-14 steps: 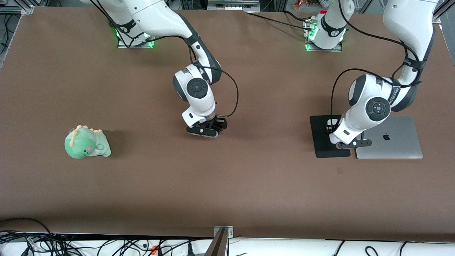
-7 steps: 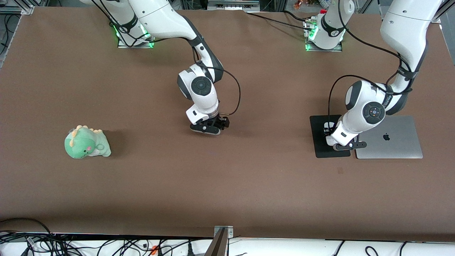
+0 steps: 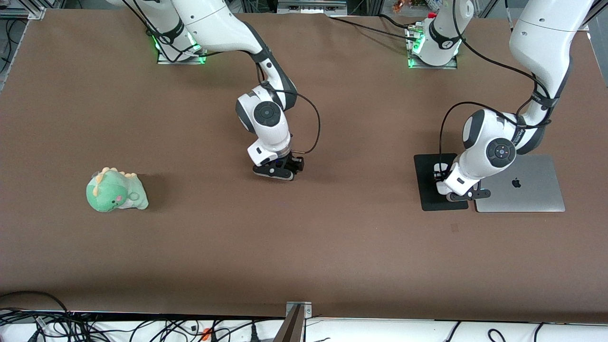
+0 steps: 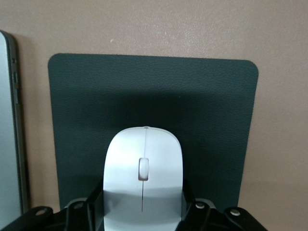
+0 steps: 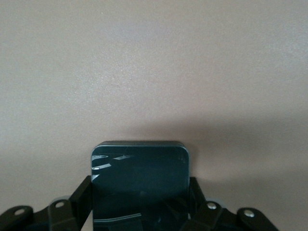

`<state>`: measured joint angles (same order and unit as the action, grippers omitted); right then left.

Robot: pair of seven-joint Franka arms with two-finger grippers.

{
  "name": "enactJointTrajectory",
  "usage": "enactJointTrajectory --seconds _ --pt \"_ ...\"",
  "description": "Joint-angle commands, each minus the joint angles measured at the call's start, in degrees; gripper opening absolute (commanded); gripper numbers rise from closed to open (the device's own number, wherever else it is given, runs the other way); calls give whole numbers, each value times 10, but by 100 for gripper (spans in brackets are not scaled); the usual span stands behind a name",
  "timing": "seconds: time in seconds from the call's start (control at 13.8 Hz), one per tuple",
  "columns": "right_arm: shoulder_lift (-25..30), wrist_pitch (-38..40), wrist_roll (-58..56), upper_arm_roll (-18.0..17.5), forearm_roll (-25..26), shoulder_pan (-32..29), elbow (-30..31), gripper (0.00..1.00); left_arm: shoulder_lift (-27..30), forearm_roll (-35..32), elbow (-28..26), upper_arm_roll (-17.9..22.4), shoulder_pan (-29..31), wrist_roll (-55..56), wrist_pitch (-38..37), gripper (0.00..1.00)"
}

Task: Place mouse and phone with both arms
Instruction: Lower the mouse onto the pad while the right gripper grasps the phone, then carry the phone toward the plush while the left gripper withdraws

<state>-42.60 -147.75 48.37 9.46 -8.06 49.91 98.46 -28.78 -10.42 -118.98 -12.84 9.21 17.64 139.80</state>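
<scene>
The white mouse (image 4: pixel 143 168) is held between the fingers of my left gripper (image 4: pixel 143 214), which is shut on its sides. It is low over the black mouse pad (image 4: pixel 207 110), and I cannot tell if it touches. In the front view the left gripper (image 3: pixel 452 191) is over the pad (image 3: pixel 429 192), with a bit of the mouse (image 3: pixel 440 169) showing. The black phone (image 5: pixel 139 168) lies flat on the bare brown table between the fingers of my right gripper (image 5: pixel 140 209), which is still closing on its edges. The right gripper (image 3: pixel 278 174) is low at mid-table and hides the phone there.
A closed silver laptop (image 3: pixel 527 187) lies beside the mouse pad, toward the left arm's end; its edge (image 4: pixel 7 144) shows in the left wrist view. A green plush dinosaur (image 3: pixel 115 191) sits toward the right arm's end of the table.
My right gripper shifted slightly and began to close around the phone. My left gripper, with the mouse, moved down toward the pad.
</scene>
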Motion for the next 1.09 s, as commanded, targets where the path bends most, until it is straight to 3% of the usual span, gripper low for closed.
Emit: enactJointTrajectory --seconds 0.0,0.07,0.15,0.44,0.58,0.73,1.02 --pt "-3 31 -4 8 1 5 -11 25 -7 -14 5 -8 9 -6 6 57" --pt "-1 56 -6 9 2 3 -23 20 -8 -14 6 -8 9 -6 6 74" --pt "0 84 -13 12 2 0 -40 17 -8 -14 6 -8 9 -6 6 100" --pt "2 221 -127 36 -4 -29 -112 15 14 -13 16 -9 9 -4 -1 100" --pt "23 247 -209 37 -6 -72 -107 15 44 -13 20 -9 9 -4 -16 100" --pt "42 262 -267 37 -6 -114 -96 15 71 -14 55 -9 9 -5 -85 100" --pt "95 210 -366 38 -7 -201 -17 13 88 -7 195 -10 5 -6 -268 100"
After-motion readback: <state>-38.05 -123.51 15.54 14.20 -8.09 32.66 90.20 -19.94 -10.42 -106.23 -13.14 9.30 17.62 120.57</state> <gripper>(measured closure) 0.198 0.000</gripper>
